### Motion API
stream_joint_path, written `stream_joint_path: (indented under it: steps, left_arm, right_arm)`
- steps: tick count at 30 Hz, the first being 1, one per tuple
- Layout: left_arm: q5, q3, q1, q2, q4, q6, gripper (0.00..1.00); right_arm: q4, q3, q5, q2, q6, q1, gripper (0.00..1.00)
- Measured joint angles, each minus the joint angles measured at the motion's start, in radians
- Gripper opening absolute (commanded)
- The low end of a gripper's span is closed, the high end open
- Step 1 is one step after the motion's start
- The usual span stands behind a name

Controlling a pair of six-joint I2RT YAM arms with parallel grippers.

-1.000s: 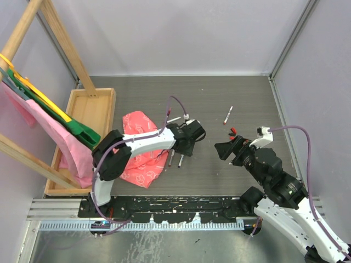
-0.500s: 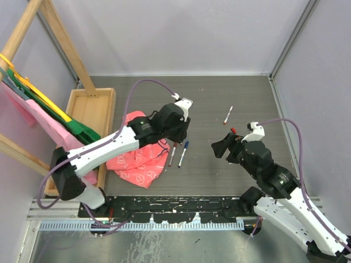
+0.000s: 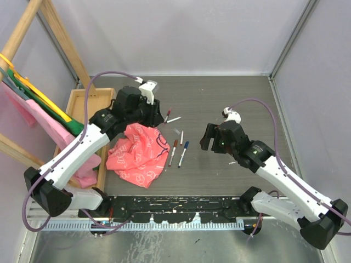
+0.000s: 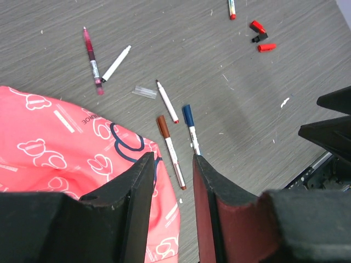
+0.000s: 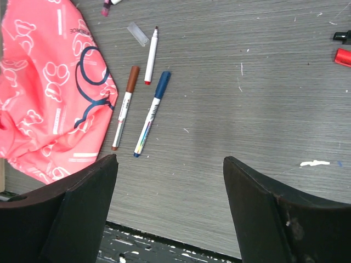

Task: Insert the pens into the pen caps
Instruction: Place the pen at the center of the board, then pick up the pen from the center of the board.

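Over the rear left of the worktop (image 3: pixel 236 93), above the back edge of the pink cloth (image 3: pixel 137 159), the left gripper (image 4: pixel 173 164) hangs with its jaws a narrow gap apart and nothing between them. A second ago it sat low over the middle of the worktop, directly above the pens.

Its retreat uncovers what lies there. A brown-capped pen (image 4: pixel 170 148) lies just beside the cloth's edge, with a blue-capped pen (image 4: pixel 191 129) next to it. Behind them is a thin pen (image 4: pixel 167 101) with a bare dark tip. Those two capped pens look finished. By my judgement the thin pen is the next one needing a cap.

The right gripper (image 5: pixel 170 161) has shifted slightly toward the middle. Its jaws are wide and empty, a little less spread than a second ago. It hovers between the pens and the red caps (image 4: pixel 256 26), which lie right of the middle with a black cap (image 4: pixel 258 38). The arm hides them in the overhead view. The left arm seems to have cleared the space so the right can work.
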Motion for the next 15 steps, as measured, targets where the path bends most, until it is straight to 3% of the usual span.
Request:
stream_joint_path:
  steps: [8, 15]
  left_arm:
    - [0.064, 0.021, 0.061, 0.004, 0.047, 0.0, 0.38]
    - [0.066, 0.059, 0.064, 0.012, 0.142, 0.009, 0.4]
  right_arm:
    - [0.002, 0.051, 0.047, 0.129, -0.028, -0.023, 0.82]
    - [0.011, 0.106, 0.074, 0.241, -0.076, -0.12, 0.81]
